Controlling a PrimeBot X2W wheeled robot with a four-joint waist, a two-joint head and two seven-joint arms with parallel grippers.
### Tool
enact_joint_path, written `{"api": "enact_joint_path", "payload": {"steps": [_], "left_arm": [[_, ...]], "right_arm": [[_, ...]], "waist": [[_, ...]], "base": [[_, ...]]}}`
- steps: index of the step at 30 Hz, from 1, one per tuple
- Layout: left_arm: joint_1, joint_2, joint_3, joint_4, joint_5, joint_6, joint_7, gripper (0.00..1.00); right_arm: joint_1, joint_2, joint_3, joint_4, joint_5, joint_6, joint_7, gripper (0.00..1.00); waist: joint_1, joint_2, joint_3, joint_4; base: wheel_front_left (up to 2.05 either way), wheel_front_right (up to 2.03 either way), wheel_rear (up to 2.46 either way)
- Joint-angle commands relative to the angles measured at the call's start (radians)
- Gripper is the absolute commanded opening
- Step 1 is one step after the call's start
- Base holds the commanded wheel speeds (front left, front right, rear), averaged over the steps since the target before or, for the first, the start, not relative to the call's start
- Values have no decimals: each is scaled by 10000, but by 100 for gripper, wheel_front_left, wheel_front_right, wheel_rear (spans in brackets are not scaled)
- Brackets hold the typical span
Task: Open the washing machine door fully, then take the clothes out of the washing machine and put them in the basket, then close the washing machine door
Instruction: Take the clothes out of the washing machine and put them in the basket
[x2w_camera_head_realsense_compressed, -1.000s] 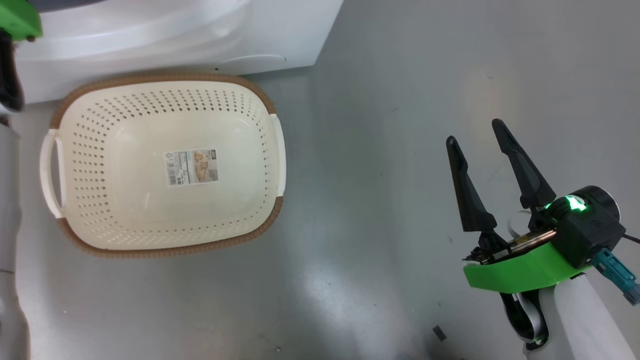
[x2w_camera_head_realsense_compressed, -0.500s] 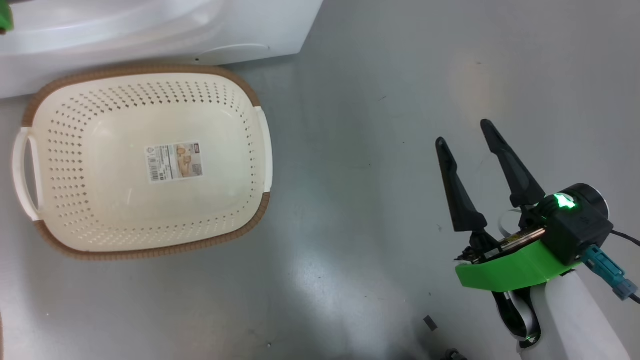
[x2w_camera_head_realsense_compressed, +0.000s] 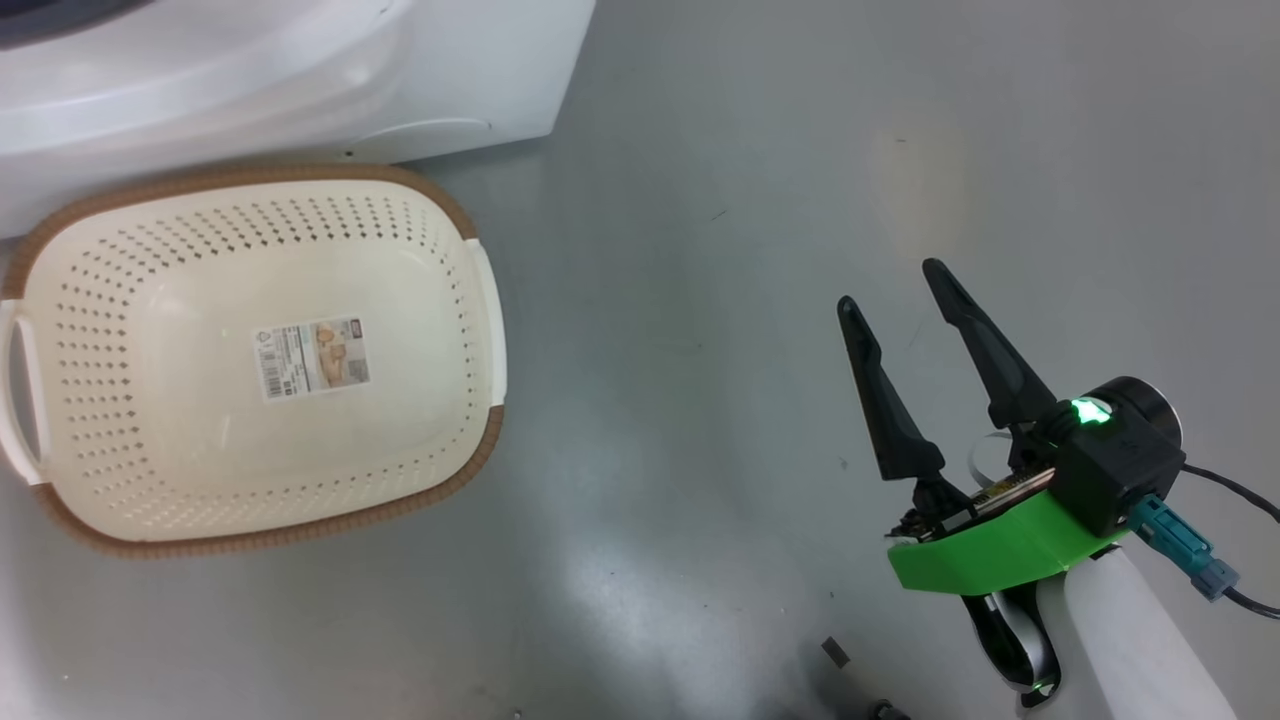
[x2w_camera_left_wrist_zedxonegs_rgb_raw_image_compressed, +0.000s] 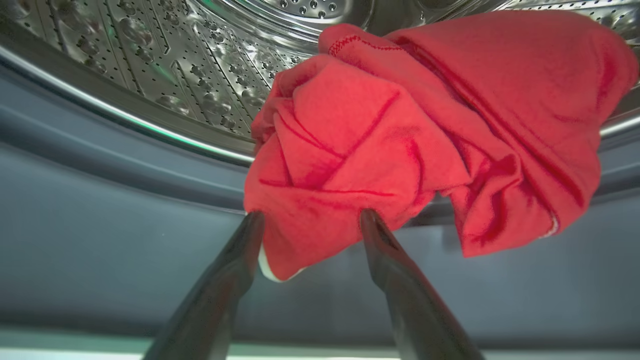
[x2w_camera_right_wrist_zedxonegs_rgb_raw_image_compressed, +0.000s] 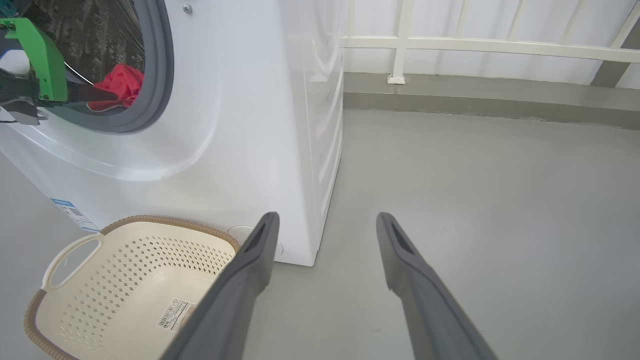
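Bright, even light; soft glare on the floor (x2w_camera_head_realsense_compressed: 610, 585); drum (x2w_camera_left_wrist_zedxonegs_rgb_raw_image_compressed: 200, 75) glints; wrist views bend at edges

Right gripper (x2w_camera_head_realsense_compressed: 890, 282): two long matt-black fingers (x2w_camera_head_realsense_compressed: 888, 410), tapering to points. Wrist: bright green plastic bracket (x2w_camera_head_realsense_compressed: 985, 560); black boxy module (x2w_camera_head_realsense_compressed: 1110, 465) with lit green lamp (x2w_camera_head_realsense_compressed: 1088, 410); teal connector (x2w_camera_head_realsense_compressed: 1180, 550) on a thin black cable (x2w_camera_head_realsense_compressed: 1240, 490); black-and-white ribbon loop (x2w_camera_head_realsense_compressed: 1018, 635). Forearm (x2w_camera_head_realsense_compressed: 1130, 640): smooth white tube. Left gripper (x2w_camera_left_wrist_zedxonegs_rgb_raw_image_compressed: 311, 214): matching dark grey fingers, green wrist plate (x2w_camera_right_wrist_zedxonegs_rgb_raw_image_compressed: 42, 60)
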Motion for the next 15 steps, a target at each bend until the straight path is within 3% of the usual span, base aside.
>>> {"api": "enact_joint_path", "payload": {"steps": [1,9,15], "left_arm": [[-87,659,4,-118,104,123,-27,100],[-75,873,-222,80,263,383,-71,100],[-57,897,-268,179,161,247,-26,98]], "right_arm": [[273,-16,232,-171,72,63,-63,100],[310,-16,316,-169,139,63,-63,100],[276,-16,352,-145,191,63,-63,100]], "waist": [[0,-1,-47,-98],[0,-1,7,-213],[0,-1,78,-234]], "base": [[0,0,0],[0,0,0],[0,0,0]]}}
